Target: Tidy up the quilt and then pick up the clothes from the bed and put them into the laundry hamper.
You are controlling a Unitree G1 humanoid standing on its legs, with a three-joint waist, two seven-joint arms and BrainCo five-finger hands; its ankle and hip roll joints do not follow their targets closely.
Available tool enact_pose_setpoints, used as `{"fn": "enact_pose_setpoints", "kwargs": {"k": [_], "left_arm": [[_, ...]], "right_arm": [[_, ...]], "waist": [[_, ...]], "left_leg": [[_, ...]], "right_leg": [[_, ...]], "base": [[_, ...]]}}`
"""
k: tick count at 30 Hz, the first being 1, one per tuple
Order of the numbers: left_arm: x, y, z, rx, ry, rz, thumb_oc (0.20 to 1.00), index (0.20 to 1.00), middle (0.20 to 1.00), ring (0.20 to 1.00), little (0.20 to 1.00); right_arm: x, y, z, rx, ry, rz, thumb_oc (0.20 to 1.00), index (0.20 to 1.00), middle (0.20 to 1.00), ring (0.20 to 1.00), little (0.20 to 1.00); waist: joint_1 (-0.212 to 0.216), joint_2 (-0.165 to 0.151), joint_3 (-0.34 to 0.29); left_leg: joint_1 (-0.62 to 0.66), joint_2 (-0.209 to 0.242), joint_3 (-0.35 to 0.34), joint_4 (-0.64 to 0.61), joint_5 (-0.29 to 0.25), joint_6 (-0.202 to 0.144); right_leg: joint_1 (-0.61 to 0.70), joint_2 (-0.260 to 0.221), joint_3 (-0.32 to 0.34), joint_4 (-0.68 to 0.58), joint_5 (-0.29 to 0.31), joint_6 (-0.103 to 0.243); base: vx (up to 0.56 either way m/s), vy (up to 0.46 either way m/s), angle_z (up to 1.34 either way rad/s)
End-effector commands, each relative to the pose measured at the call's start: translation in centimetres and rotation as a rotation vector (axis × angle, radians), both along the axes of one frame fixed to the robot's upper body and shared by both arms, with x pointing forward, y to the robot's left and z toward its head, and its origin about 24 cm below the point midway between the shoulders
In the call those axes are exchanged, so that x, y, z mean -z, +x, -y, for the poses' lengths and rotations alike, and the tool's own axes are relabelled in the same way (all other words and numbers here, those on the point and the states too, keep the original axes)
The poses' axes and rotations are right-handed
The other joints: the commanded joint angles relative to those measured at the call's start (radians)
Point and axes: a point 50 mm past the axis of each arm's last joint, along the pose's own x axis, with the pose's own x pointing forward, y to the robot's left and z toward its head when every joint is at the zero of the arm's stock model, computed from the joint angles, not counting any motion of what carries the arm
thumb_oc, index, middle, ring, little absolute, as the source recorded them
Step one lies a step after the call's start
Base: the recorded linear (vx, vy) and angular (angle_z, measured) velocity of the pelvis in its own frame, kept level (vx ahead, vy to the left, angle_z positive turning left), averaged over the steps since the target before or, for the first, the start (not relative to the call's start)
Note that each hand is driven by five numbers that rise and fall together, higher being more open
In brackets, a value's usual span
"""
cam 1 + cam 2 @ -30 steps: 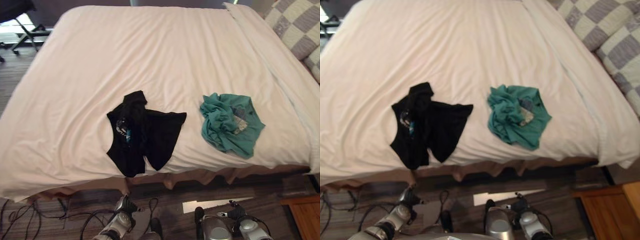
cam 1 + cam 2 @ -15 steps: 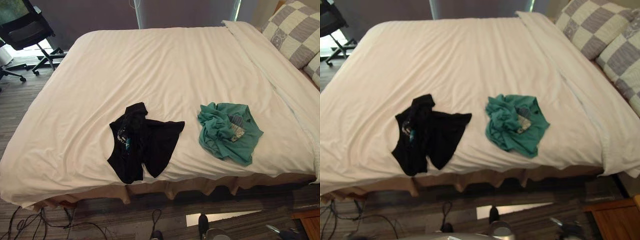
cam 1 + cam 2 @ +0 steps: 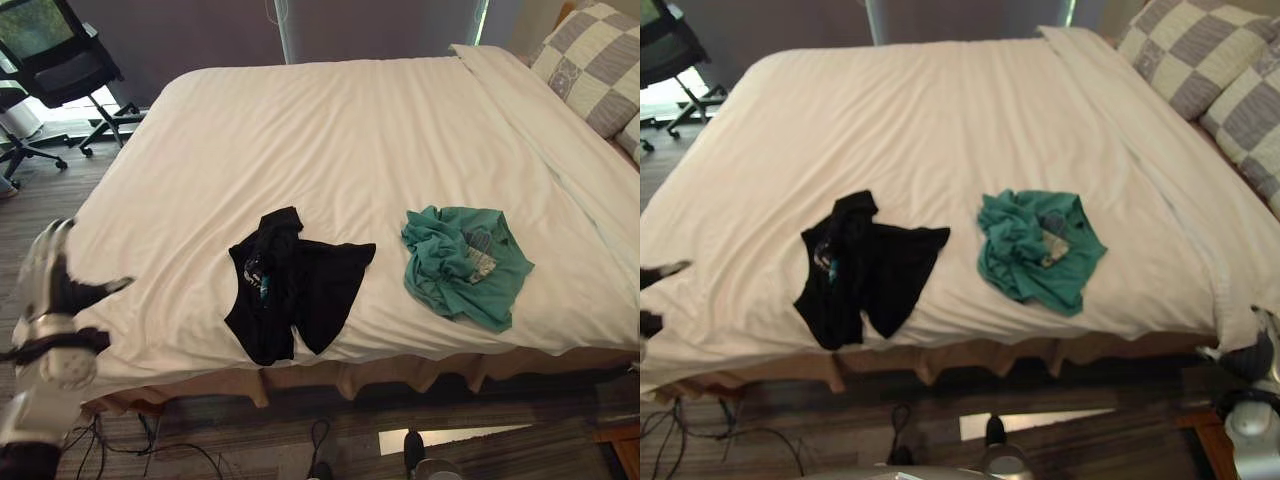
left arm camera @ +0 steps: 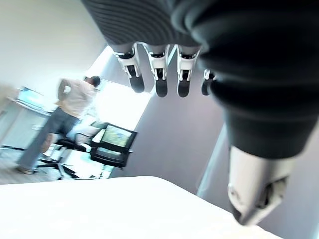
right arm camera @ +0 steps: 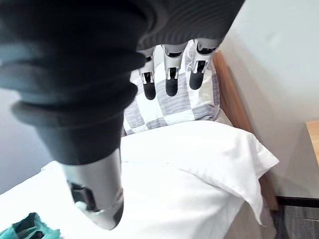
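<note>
**Two garments on the spread quilt, both hands raised and empty**

The white quilt (image 3: 380, 140) lies spread nearly flat over the bed, with soft wrinkles running toward its near edge, where it hangs over a tan bed skirt (image 3: 340, 378). On it, close to the near edge, rest two garments. The black garment (image 3: 290, 290) lies crumpled at about 7 o'clock from the middle of the quilt, one end reaching almost to the edge. The teal garment (image 3: 462, 262) is bunched in a heap at about 4 o'clock from the middle, well apart from the black one, with bare quilt between them.

The left hand (image 3: 50, 300) is up at the bed's near left corner, at 9 o'clock in the head view, just beside the quilt's edge. From its own wrist its fingers (image 4: 157, 74) hang straight and relaxed, the thumb apart, nothing between them. The right hand (image 3: 1245, 400) shows at the near right corner of the bed, around 4 o'clock; its fingers (image 5: 171, 74) are likewise loose and straight, holding nothing.

Checked pillows (image 3: 1200, 60) sit at the head of the bed, at 2 o'clock. A black office chair (image 3: 60, 60) stands on the floor at 10 o'clock, and a person (image 4: 60, 119) stands beyond it by a bright window
</note>
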Motion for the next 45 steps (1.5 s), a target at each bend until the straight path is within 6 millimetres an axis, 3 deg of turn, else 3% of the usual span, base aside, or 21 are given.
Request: {"fn": "enact_pose_setpoints", "kwargs": {"k": [1, 2, 5, 7, 11, 15, 16, 20, 21, 22, 25, 26, 27, 31, 33, 38, 41, 42, 43, 44, 45], "left_arm": [[-2.1, 4.7, 5.1, 0.213, 0.091, 0.022, 1.0, 1.0, 1.0, 1.0, 1.0], [-2.1, 4.8, 5.1, 0.214, 0.092, 0.024, 1.0, 1.0, 1.0, 1.0, 1.0], [-1.1, 8.1, 9.5, 0.311, 0.12, -0.047, 1.0, 1.0, 1.0, 1.0, 1.0], [-0.4, 9.4, 10.7, 0.306, 0.091, -0.073, 1.0, 1.0, 1.0, 1.0, 1.0], [2.8, 10.8, 10.1, 0.17, 0.039, -0.227, 1.0, 1.0, 1.0, 1.0, 1.0], [4.7, 10.9, 9.5, 0.091, 0.023, -0.329, 1.0, 1.0, 1.0, 1.0, 1.0], [6.8, 10.1, 8.8, 0.043, 0.011, -0.424, 1.0, 1.0, 1.0, 1.0, 1.0], [9.5, 8.4, 8.0, -0.001, -0.031, -0.512, 1.0, 1.0, 1.0, 1.0, 1.0], [10.3, 7.7, 7.9, -0.007, -0.047, -0.534, 0.928, 0.928, 0.928, 0.928, 0.928], [11.9, 6.4, 7.8, -0.008, -0.079, -0.569, 0.2, 0.2, 0.2, 0.2, 0.2], [13.1, 5.1, 7.7, -0.01, -0.111, -0.595, 0.2, 0.2, 0.2, 0.2, 0.2], [14.3, 3.7, 7.5, -0.011, -0.145, -0.618, 0.2, 0.2, 0.2, 0.2, 0.2], [14.3, 3.7, 7.4, -0.013, -0.149, -0.617, 0.2, 0.2, 0.2, 0.2, 0.2], [15.8, 0.8, 8.0, 0.047, -0.255, -0.604, 0.2, 0.2, 0.2, 0.2, 0.2], [16.2, -0.1, 8.7, 0.08, -0.301, -0.595, 0.2, 0.2, 0.2, 0.2, 0.2], [16.3, -1.3, 10.1, 0.144, -0.394, -0.558, 0.2, 0.2, 0.2, 0.2, 0.2], [15.8, -1.7, 11.2, 0.199, -0.477, -0.517, 0.2, 0.2, 0.2, 0.2, 0.2], [15.6, -1.7, 12.2, 0.24, -0.52, -0.504, 0.2, 0.2, 0.2, 0.2, 0.2], [15.6, -1.7, 12.2, 0.24, -0.519, -0.505, 0.2, 0.2, 0.2, 0.2, 0.2], [15.4, -1.6, 12.6, 0.265, -0.541, -0.497, 0.2, 0.2, 0.2, 0.2, 0.2], [15.1, -1.3, 13.1, 0.289, -0.562, -0.487, 0.2, 0.2, 0.2, 0.2, 0.2]], "right_arm": [[-4.1, 5.7, -2.3, -0.169, -0.135, 0.102, 1.0, 1.0, 1.0, 1.0, 1.0], [-4.1, 5.7, -2.2, -0.167, -0.136, 0.103, 1.0, 1.0, 1.0, 1.0, 1.0], [-5.1, 9.2, -5.6, -0.292, -0.125, 0.159, 1.0, 1.0, 1.0, 1.0, 1.0], [-5.7, 10.6, -6.8, -0.33, -0.117, 0.192, 1.0, 1.0, 1.0, 1.0, 1.0], [-5.6, 11.4, -8.4, -0.372, -0.096, 0.198, 1.0, 1.0, 1.0, 1.0, 1.0], [-6.0, 11.5, -8.4, -0.377, -0.111, 0.201, 1.0, 1.0, 1.0, 1.0, 1.0], [-6.3, 11.6, -7.9, -0.355, -0.121, 0.194, 1.0, 1.0, 1.0, 1.0, 1.0], [-7.4, 12.2, -7.1, -0.332, -0.151, 0.2, 1.0, 1.0, 1.0, 1.0, 1.0], [-8.1, 12.5, -6.9, -0.324, -0.161, 0.21, 1.0, 1.0, 1.0, 1.0, 1.0], [-10.0, 13.5, -6.3, -0.311, -0.196, 0.232, 1.0, 1.0, 1.0, 1.0, 1.0], [-12.3, 14.7, -6.1, -0.306, -0.239, 0.256, 1.0, 1.0, 1.0, 1.0, 1.0], [-14.8, 15.5, -5.7, -0.293, -0.287, 0.284, 1.0, 1.0, 1.0, 1.0, 1.0], [-14.9, 15.6, -5.8, -0.296, -0.289, 0.285, 1.0, 1.0, 1.0, 1.0, 1.0], [-20.6, 16.8, -5.2, -0.261, -0.383, 0.327, 1.0, 1.0, 1.0, 1.0, 1.0], [-21.2, 17.4, -5.7, -0.274, -0.393, 0.313, 1.0, 1.0, 1.0, 1.0, 1.0], [-20.5, 18.7, -6.5, -0.304, -0.392, 0.24, 1.0, 1.0, 1.0, 1.0, 1.0], [-17.7, 19.5, -7.4, -0.351, -0.344, 0.134, 1.0, 1.0, 1.0, 1.0, 1.0], [-15.3, 19.6, -7.5, -0.352, -0.265, 0.076, 1.0, 1.0, 1.0, 1.0, 1.0], [-15.3, 19.6, -7.5, -0.352, -0.264, 0.076, 1.0, 1.0, 1.0, 1.0, 1.0], [-13.8, 19.5, -7.4, -0.351, -0.221, 0.041, 1.0, 1.0, 1.0, 1.0, 1.0], [-12.2, 19.4, -7.6, -0.353, -0.174, 0.006, 0.576, 0.576, 0.576, 0.576, 0.576]], "waist": [[-0.035, -0.019, 0.053], [-0.033, -0.019, 0.054], [-0.053, -0.021, 0.092], [-0.052, -0.022, 0.114], [-0.057, -0.031, 0.147], [-0.052, -0.033, 0.171], [-0.038, -0.032, 0.187], [-0.018, -0.032, 0.199], [-0.01, -0.031, 0.203], [0.012, -0.023, 0.217], [0.029, -0.013, 0.229], [0.053, -0.001, 0.243], [0.05, 0.0, 0.242], [0.096, 0.035, 0.256], [0.11, 0.05, 0.262], [0.131, 0.072, 0.264], [0.145, 0.08, 0.263], [0.15, 0.08, 0.26], [0.15, 0.08, 0.259], [0.151, 0.078, 0.256], [0.153, 0.074, 0.251]], "left_leg": [[0.015, 0.036, 0.005, 0.002, -0.07, -0.019], [0.015, 0.036, 0.006, 0.002, -0.07, -0.019], [-0.007, 0.035, 0.036, 0.003, -0.067, -0.011], [-0.033, 0.036, 0.049, 0.005, -0.059, -0.009], [-0.074, 0.038, 0.056, 0.015, -0.043, -0.009], [-0.105, 0.039, 0.044, 0.03, -0.036, -0.01], [-0.127, 0.038, 0.031, 0.037, -0.029, -0.012], [-0.148, 0.04, 0.023, 0.046, -0.024, -0.015], [-0.154, 0.041, 0.021, 0.048, -0.023, -0.016], [-0.174, 0.039, 0.012, 0.056, -0.018, -0.018], [-0.199, 0.037, 0.005, 0.064, -0.01, -0.021], [-0.221, 0.035, -0.001, 0.064, 0.002, -0.024], [-0.223, 0.035, -0.001, 0.064, 0.002, -0.025], [-0.268, 0.034, -0.009, 0.034, 0.041, -0.037], [-0.281, 0.035, -0.014, 0.02, 0.054, -0.041], [-0.303, 0.034, -0.031, 0.013, 0.063, -0.044], [-0.302, 0.031, -0.044, 0.013, 0.062, -0.041], [-0.295, 0.026, -0.053, 0.016, 0.057, -0.038], [-0.294, 0.026, -0.054, 0.016, 0.056, -0.038], [-0.288, 0.024, -0.058, 0.017, 0.052, -0.036], [-0.283, 0.021, -0.061, 0.021, 0.046, -0.033]], "right_leg": [[0.018, -0.099, 0.033, 0.071, -0.153, 0.126], [0.016, -0.099, 0.035, 0.072, -0.153, 0.126], [-0.047, -0.095, 0.066, 0.086, -0.137, 0.129], [-0.09, -0.092, 0.082, 0.097, -0.129, 0.131], [-0.137, -0.09, 0.092, 0.11, -0.123, 0.128], [-0.159, -0.094, 0.086, 0.121, -0.123, 0.126], [-0.172, -0.097, 0.077, 0.128, -0.123, 0.124], [-0.183, -0.1, 0.069, 0.136, -0.124, 0.122], [-0.188, -0.102, 0.068, 0.138, -0.124, 0.122], [-0.204, -0.103, 0.066, 0.147, -0.122, 0.12], [-0.225, -0.106, 0.063, 0.157, -0.12, 0.119], [-0.245, -0.108, 0.057, 0.162, -0.117, 0.119], [-0.247, -0.108, 0.057, 0.163, -0.117, 0.119], [-0.287, -0.11, 0.03, 0.157, -0.109, 0.117], [-0.3, -0.11, 0.017, 0.16, -0.109, 0.115], [-0.312, -0.112, -0.004, 0.166, -0.113, 0.112], [-0.301, -0.115, -0.018, 0.169, -0.118, 0.112], [-0.286, -0.118, -0.028, 0.169, -0.121, 0.113], [-0.285, -0.119, -0.029, 0.169, -0.121, 0.113], [-0.274, -0.12, -0.034, 0.167, -0.122, 0.114], [-0.26, -0.123, -0.04, 0.164, -0.124, 0.114]], "base": [[-0.04, 0.001, -0.01], [-0.07, 0.004, -0.09], [-0.12, 0.017, -0.26], [-0.16, 0.015, -0.46], [-0.09, -0.011, -0.19], [-0.05, -0.031, -0.02], [-0.05, -0.053, 0.06], [-0.02, -0.046, 0.14], [-0.04, -0.051, 0.05], [-0.03, -0.034, 0.02], [-0.04, -0.034, 0.06], [-0.04, -0.043, 0.19], [-0.03, -0.044, 0.14], [-0.01, -0.037, 0.14], [-0.02, -0.043, 0.07], [-0.01, -0.033, 0.19], [0.0, -0.002, 0.29], [0.01, 0.007, 0.21], [0.01, 0.02, 0.24], [0.01, 0.01, 0.27], [0.05, 0.03, 0.33]]}}
